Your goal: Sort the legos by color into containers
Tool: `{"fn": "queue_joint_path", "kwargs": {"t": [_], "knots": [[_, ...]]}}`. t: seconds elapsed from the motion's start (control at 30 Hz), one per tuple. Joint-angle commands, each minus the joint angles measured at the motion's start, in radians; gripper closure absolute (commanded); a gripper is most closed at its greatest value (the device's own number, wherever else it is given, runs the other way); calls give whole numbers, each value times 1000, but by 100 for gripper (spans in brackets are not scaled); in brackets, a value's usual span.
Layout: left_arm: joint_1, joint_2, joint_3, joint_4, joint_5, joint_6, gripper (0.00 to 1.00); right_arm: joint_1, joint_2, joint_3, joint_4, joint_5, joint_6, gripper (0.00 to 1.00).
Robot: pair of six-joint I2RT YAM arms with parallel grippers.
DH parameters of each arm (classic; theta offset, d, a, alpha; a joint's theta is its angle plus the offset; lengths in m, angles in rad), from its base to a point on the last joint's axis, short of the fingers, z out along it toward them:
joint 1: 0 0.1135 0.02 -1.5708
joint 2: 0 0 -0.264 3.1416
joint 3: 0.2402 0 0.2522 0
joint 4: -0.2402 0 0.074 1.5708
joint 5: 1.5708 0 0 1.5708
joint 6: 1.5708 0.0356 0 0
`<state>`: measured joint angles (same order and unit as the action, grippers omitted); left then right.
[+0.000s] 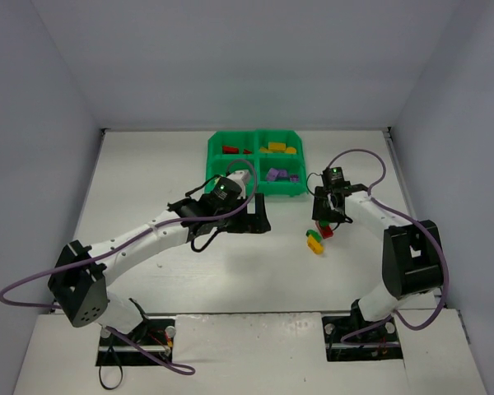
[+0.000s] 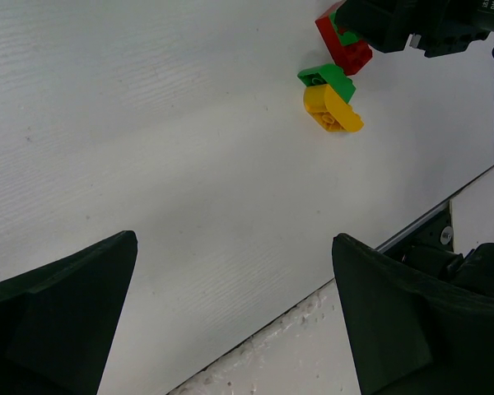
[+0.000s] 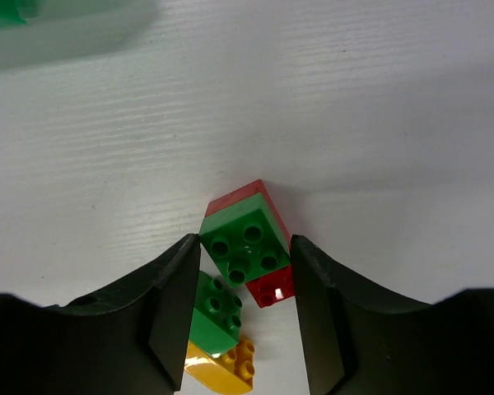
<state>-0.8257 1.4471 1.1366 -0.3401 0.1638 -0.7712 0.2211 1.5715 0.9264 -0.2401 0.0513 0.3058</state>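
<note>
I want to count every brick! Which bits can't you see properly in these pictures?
- Top view: the left arm covers much of the tray's near-left compartment, hiding any bricks there.
- Right wrist view: the right tool hides part of the yellow brick; the tray is just a blur.
- Left wrist view: the right tool covers the red brick's top.

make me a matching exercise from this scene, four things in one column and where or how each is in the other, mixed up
1 left gripper
2 right gripper
3 purple legos
4 yellow brick

a tray, near right compartment
b either side of the green-on-red stack
c on the table, against a green brick
d open, above the table

Pairs: 1-d, 2-b, 3-a, 4-c
</note>
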Motion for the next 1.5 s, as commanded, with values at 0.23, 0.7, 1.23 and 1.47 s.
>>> {"fn": "queue_joint_path", "kwargs": {"t": [0.23, 0.7, 1.23, 1.47], "knots": [[-4, -53, 20, 13, -1, 16, 3, -11, 10, 32, -13, -16, 1, 60], [-3, -74, -1, 10, -15, 9, 3, -11, 28, 54, -15, 12, -13, 59], [-3, -68, 3, 35, 9, 30, 3, -11, -22, 110, -14, 9, -27, 100], [26, -112, 3, 185, 133, 196, 3, -17, -224, 221, -4, -235, -85, 100]]}}
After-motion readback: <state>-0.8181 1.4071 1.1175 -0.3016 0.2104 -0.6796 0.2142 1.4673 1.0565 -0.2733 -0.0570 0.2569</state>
